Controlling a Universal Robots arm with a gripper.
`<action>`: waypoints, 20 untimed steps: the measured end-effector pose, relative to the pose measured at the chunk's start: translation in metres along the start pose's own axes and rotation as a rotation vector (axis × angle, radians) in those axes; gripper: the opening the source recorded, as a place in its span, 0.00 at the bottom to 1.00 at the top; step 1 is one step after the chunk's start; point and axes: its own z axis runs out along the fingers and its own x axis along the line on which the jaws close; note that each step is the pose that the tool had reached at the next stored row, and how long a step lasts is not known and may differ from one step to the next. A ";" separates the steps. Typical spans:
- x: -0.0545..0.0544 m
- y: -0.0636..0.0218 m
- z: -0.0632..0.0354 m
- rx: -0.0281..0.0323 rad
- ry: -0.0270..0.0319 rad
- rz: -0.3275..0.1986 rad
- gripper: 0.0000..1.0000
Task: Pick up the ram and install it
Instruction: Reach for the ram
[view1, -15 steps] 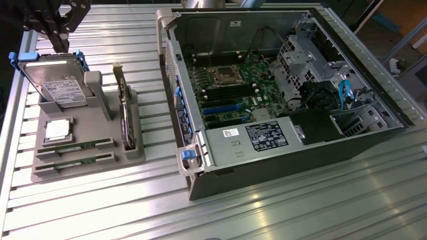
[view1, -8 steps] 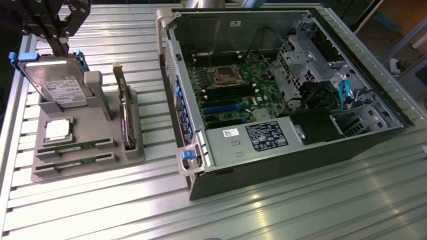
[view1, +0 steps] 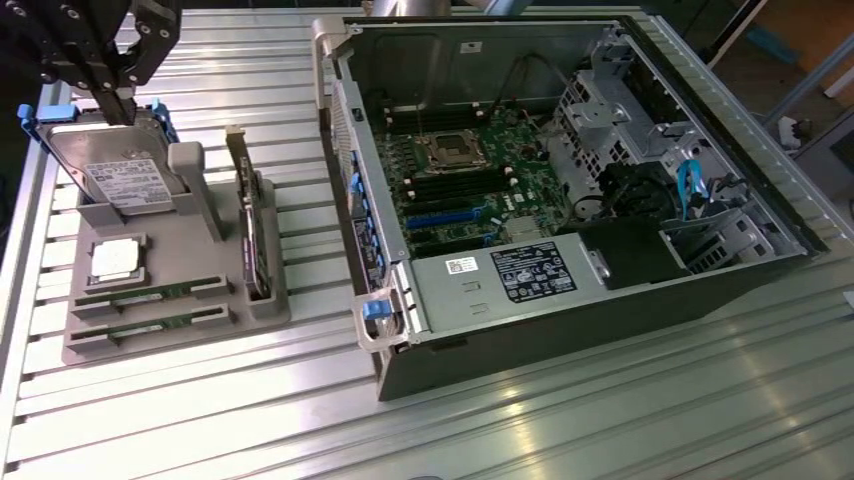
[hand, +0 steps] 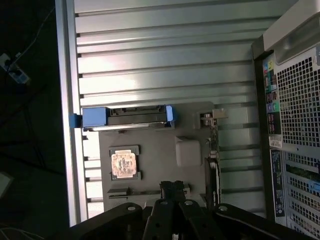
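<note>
Two ram sticks lie side by side in the front slots of a grey holder (view1: 200, 320): one ram (view1: 147, 293) sits just behind its twin (view1: 144, 328). Both are thin green boards. My gripper (view1: 123, 108) hangs high over the holder's far end, above the hard drive (view1: 120, 180), well away from the ram. Its fingers are shut together with nothing between them. In the wrist view the gripper (hand: 172, 189) points down at the holder (hand: 160, 150). The open computer case (view1: 561, 180) shows its motherboard (view1: 467, 170).
The holder also carries a square silver processor (view1: 116, 258), seen again as the processor (hand: 124, 164), and an upright dark expansion card (view1: 251, 235). The hard drive (hand: 130, 116) has blue brackets. The ribbed metal table (view1: 561, 420) spreads around, and its edge (hand: 65, 100) lies beyond the holder.
</note>
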 end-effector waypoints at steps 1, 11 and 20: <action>0.000 -0.0014 -0.0001 0.0000 0.0000 0.000 0.11; -0.001 -0.0164 -0.0007 0.0000 0.0000 0.000 0.11; -0.002 -0.0380 -0.0016 0.0000 0.0000 0.000 0.11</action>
